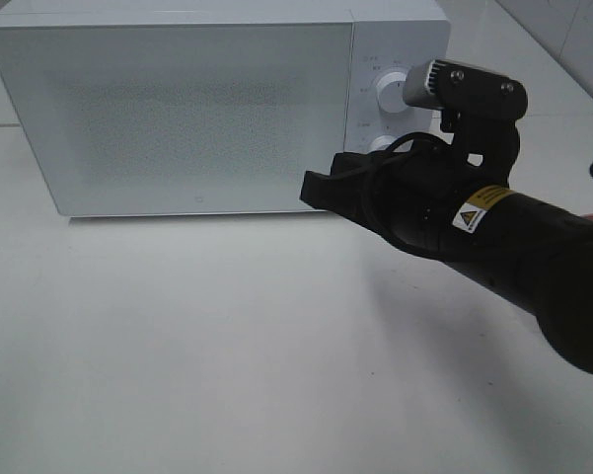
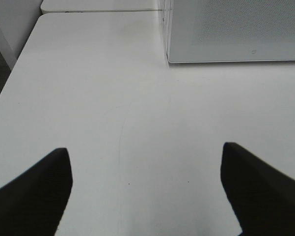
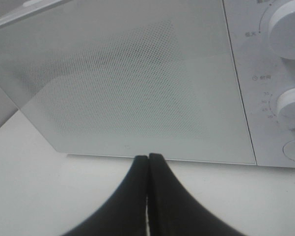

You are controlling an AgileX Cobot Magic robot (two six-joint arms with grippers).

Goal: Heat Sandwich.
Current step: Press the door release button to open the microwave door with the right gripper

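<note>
The right pincer (image 3: 148, 156) is pressed together, holding nothing, just before the lower edge of the closed door (image 3: 127, 83) of the microwave (image 1: 178, 109). The left pincer (image 2: 145, 147) is held apart over the counter (image 2: 113, 73) near the microwave's corner. The sandwich is not seen in any view, so its place relative to either pincer cannot be told.

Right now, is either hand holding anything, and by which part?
Nothing is held. The left hand is open over the table; the right hand is shut empty, facing the closed microwave door.
</note>
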